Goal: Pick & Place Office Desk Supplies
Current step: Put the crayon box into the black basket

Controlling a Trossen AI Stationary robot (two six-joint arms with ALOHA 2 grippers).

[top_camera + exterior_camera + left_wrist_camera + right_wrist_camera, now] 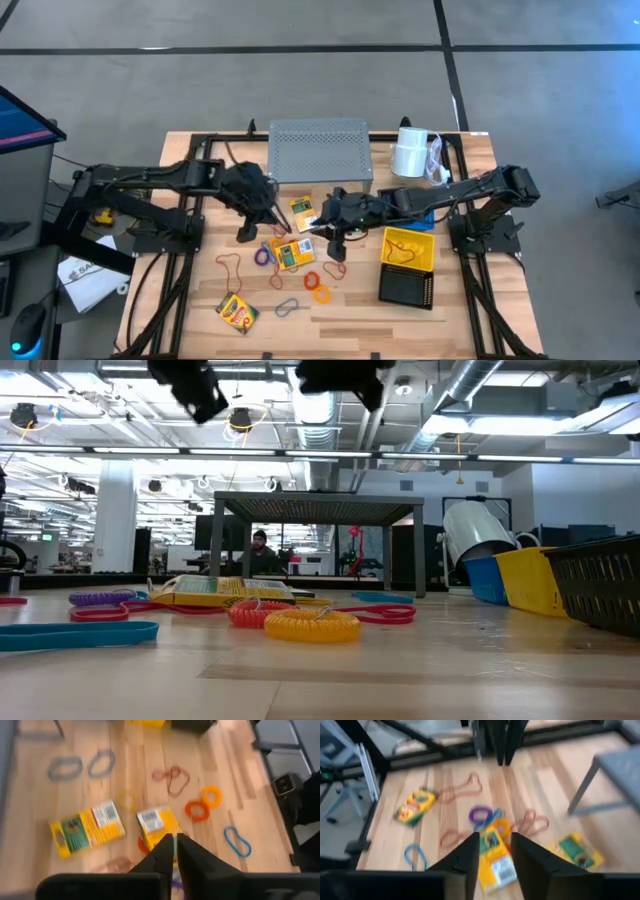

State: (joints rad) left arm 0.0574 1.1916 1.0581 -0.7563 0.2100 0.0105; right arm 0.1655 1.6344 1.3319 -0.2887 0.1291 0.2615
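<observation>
Three yellow-green crayon boxes lie flat on the wooden table: one near the shelf (303, 212), one mid-table (292, 253), one near the front (237, 312). Red (232, 265), purple (263, 255), orange (318, 292) and grey (288, 306) loops lie scattered around them. The yellow (408, 248), black (406, 287) and blue (422, 216) baskets sit on the right. My left gripper (272, 222) (175, 851) hangs shut above the boxes. My right gripper (322, 226) (496, 851) is open above the mid-table box (495, 862). In the low view both grippers (190, 385) (340, 375) hang well above the table.
The grey perforated shelf (318, 150) stands at the far edge and the white paper roll (410, 150) lies right of it. Black frame rails run along both table sides (180, 270). A person (260, 550) shows far back in the room.
</observation>
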